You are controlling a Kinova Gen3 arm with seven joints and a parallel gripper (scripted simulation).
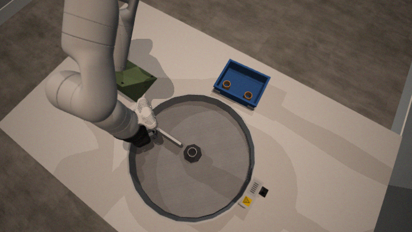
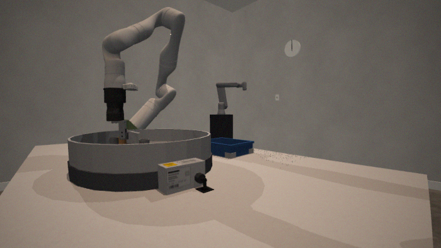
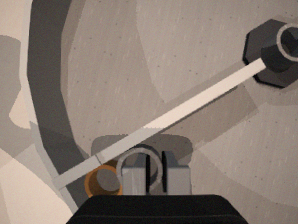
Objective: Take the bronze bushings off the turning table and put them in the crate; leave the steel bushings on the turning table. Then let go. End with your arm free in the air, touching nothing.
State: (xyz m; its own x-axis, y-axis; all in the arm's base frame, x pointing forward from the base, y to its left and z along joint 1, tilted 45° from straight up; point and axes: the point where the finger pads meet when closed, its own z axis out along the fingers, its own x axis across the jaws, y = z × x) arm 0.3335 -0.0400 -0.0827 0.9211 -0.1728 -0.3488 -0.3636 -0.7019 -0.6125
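The gripper [image 1: 155,133] [image 2: 123,138] [image 3: 156,170] is inside the rim of the turning table [image 1: 252,144] [image 2: 135,158] [image 3: 45,75]. In the wrist view its fingers stand close together over a grey steel bushing [image 3: 140,147], whose right wall appears to be between them. The exact contact is partly hidden. An orange bronze bushing [image 3: 95,185] [image 2: 122,141] stands just left of the fingers in the wrist view, between the bar and the rim. Two bronze bushings [image 1: 226,87] [image 1: 248,98] stand in the blue crate [image 1: 263,90] [image 2: 233,149].
A pale bar [image 1: 170,137] [image 3: 200,101] reaches from the dark hub [image 1: 188,159] [image 3: 252,47] to the rim, beside the fingers. A green block [image 1: 136,77] lies behind the turning table. A grey control box [image 1: 250,192] [image 2: 179,177] stands against its outside.
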